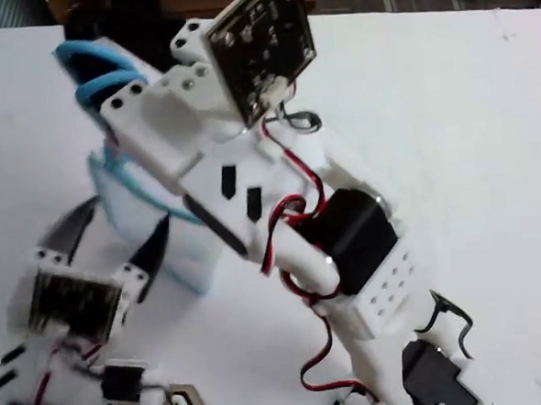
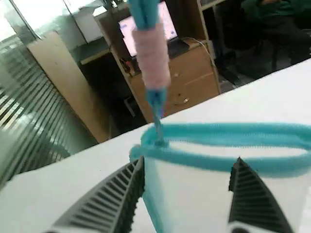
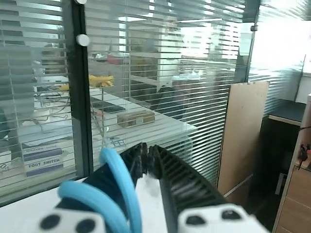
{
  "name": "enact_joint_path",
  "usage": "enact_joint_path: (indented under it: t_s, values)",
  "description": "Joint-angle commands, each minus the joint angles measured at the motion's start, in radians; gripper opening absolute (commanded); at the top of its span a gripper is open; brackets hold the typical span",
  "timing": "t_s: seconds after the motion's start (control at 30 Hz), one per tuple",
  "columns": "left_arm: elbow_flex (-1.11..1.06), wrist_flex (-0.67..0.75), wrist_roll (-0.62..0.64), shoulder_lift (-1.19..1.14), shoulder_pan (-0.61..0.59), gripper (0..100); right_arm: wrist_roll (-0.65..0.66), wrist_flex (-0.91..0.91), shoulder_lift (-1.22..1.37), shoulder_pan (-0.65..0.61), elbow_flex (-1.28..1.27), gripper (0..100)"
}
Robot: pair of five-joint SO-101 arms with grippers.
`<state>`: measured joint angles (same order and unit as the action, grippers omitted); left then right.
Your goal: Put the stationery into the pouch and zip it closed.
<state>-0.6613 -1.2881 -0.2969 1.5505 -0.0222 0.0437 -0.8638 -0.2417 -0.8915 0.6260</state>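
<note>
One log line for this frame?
left gripper: open, flanking pouch | right gripper: shut, likely holding pouch strap | strap: upright, attached at unzipped pouch mouth

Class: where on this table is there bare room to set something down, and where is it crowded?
Free: the bare table between the right arm and the far edge. Crowded: around the pouch, between the left gripper and that arm.

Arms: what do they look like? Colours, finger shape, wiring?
The left arm and right arm are white plastic with black motor blocks and red-and-black cables. The right one has a dark circuit board at its wrist. The left gripper and right gripper have black, ribbed, tapering fingers.
</note>
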Motion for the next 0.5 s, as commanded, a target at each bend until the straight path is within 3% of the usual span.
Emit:
enact_joint_path:
  t_s: [0.0, 0.17, 0.47]
  values:
    - [0.097, -0.009, -0.083, -0.027, -0.059, 28, -0.003, 0.010, -0.005, -0.005, 0.025, 1.6]
    - [0.146, -0.023, -0.245, -0.027, -0.148, 28, -0.008, -0.054, -0.027, -0.004, 0.020, 1.6]
    - [0.279, -0.255, -0.594, -0.027, -0.153, 28, -0.009, -0.054, -0.030, 0.045, 0.000, 1.6]
